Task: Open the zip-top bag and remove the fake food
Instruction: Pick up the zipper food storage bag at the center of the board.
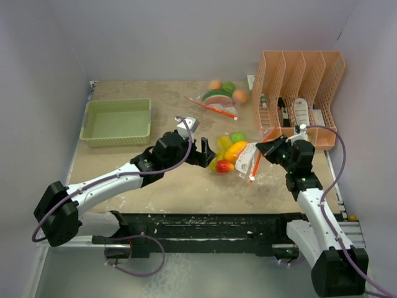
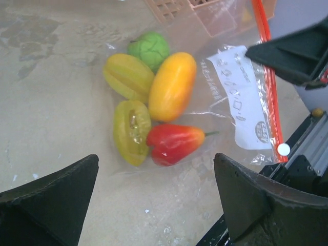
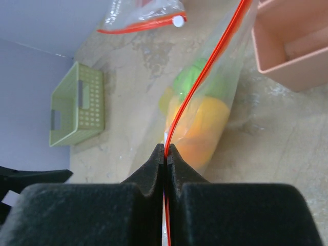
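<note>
In the top view the job is at its opening step: the zip-top bag (image 1: 247, 158) lies at the middle of the frame on the mottled tan desk (image 1: 167, 186), its mouth looking shut, with the fake food (image 1: 226, 152) all inside its left end. The right tool (image 1: 262, 149) reaches in from the right of centre and is clamped on the bag's mouth edge; the left tool (image 1: 205, 153) stands spread wide just left of the bag, holding nothing. A green perforated basket (image 1: 118, 121) sits at upper left, a peach lattice rack (image 1: 298, 87) at upper right, a second bag (image 1: 218, 98) of toys between them at the top. In the left wrist view the film is thin, clear and crinkled, with a white printed label (image 2: 241, 102) and a white slider (image 2: 282, 149) at the lower end of the red zip strip (image 2: 267, 77); 5 glossy, hard-looking pieces show through: a round green one, a ridged yellow one, a smooth orange oval, a yellow-green halved pepper and a red pepper. In the right wrist view the 2 black padded jaws are pressed together on the red strip, which runs up the frame as a thin line. I judge the next move calls for the left tool to catch the slider or the free lip and pull against that hold; the slick film could slip
</note>
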Available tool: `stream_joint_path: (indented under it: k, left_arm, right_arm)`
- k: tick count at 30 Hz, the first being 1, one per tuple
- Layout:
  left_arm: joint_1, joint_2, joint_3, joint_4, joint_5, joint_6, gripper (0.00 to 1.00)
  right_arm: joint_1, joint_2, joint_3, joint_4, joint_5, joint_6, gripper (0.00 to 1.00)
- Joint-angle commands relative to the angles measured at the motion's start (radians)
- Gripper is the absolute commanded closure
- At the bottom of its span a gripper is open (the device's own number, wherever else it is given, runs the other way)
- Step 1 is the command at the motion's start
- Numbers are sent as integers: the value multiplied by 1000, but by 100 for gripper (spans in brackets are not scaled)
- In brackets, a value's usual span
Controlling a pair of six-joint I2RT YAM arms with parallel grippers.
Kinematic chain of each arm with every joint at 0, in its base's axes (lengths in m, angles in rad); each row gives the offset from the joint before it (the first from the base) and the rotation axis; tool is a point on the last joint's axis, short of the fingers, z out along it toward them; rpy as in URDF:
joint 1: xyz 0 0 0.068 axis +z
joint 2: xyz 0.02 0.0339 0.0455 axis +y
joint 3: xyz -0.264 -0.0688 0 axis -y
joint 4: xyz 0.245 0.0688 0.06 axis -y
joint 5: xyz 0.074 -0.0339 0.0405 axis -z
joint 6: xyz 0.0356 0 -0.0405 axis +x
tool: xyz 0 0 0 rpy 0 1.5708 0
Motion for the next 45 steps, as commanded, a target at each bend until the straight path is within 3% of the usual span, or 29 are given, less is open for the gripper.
stream_joint_path:
  k: [1, 13, 26, 29, 38, 44, 45]
  left_arm:
    - [-108, 18, 59, 108, -97, 139, 0]
    - [-390, 133, 33, 419, -395, 455, 1]
    - [-543, 314, 120, 566, -465, 595, 0]
    - [-552, 354, 151, 588, -505, 628, 4]
    - [-552, 429, 210, 660, -588, 723, 53]
    - [-550, 447, 220, 662, -612, 729, 100]
    - [-550, 440, 218, 660, -614, 722, 100]
  right_arm:
    - [-2, -49, 116, -36, -52, 7, 100]
    - [-2, -4, 215, -13, -173, 164, 100]
    - [-2, 39, 302, -39, -163, 168, 100]
    - [-2, 38, 299, -40, -173, 171, 100]
    - [-2, 8, 263, -68, -193, 176, 100]
    - [-3, 12, 262, -71, -204, 174, 100]
    - [-3, 12, 263, -74, -202, 171, 100]
